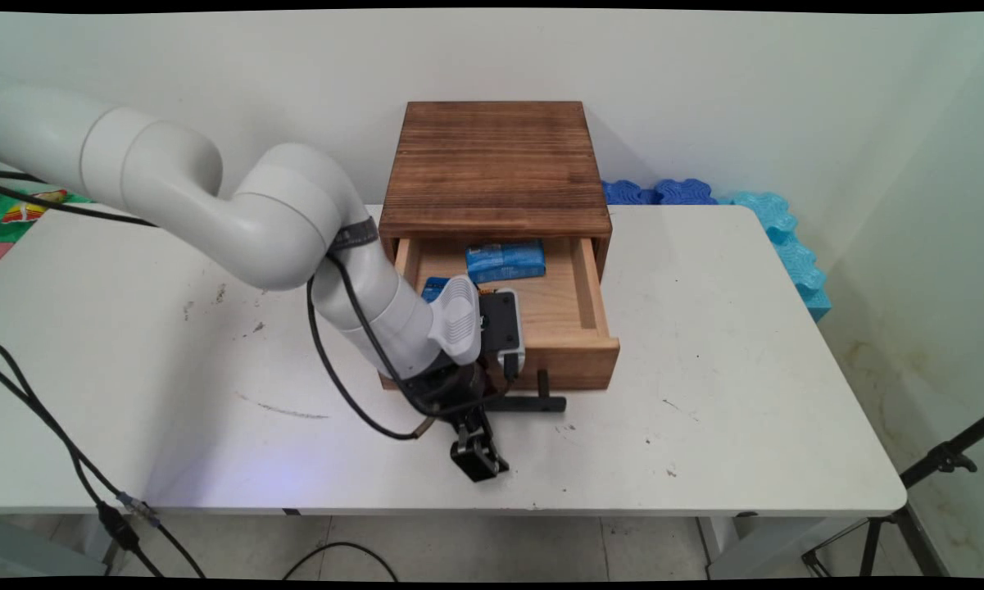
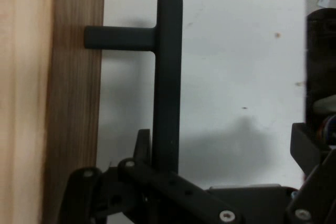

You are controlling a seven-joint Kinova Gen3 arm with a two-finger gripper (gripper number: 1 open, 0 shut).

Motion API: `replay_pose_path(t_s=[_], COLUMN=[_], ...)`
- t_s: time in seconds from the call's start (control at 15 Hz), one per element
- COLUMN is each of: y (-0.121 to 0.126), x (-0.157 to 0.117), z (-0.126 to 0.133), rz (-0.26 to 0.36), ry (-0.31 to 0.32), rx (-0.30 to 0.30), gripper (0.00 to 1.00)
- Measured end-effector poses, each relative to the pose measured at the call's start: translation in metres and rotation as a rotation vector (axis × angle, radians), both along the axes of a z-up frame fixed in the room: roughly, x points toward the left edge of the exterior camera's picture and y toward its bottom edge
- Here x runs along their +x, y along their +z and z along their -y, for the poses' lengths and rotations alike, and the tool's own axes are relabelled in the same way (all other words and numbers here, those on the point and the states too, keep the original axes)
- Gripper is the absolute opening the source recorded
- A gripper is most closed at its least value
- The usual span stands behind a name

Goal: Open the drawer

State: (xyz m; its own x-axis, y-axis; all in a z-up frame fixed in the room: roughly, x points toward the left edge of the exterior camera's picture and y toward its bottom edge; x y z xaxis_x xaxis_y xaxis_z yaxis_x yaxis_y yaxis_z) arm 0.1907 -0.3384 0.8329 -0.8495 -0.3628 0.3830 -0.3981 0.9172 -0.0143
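The gripper [image 1: 479, 459] hangs low over the white table [image 1: 745, 393], just in front of the open drawer [image 1: 569, 315] of a wooden box [image 1: 496, 164]. Its fingers stand apart, empty, one just beside the drawer's black handle [image 2: 167, 82]. A blue packet [image 1: 505, 260] lies inside the drawer.

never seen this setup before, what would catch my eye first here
A dark brown wooden cabinet at the white table's far middle, its pale wooden drawer pulled open with a blue packet inside. Just in front, the black two-finger gripper sits by the drawer's black bar handle.
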Motion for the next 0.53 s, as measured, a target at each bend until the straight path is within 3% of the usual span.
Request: replay_pose_path(t_s=[0.53], y=[0.004], x=[-0.007], z=[-0.031], rz=[-0.018], ry=[-0.002], rx=[0.038], gripper=[1.00])
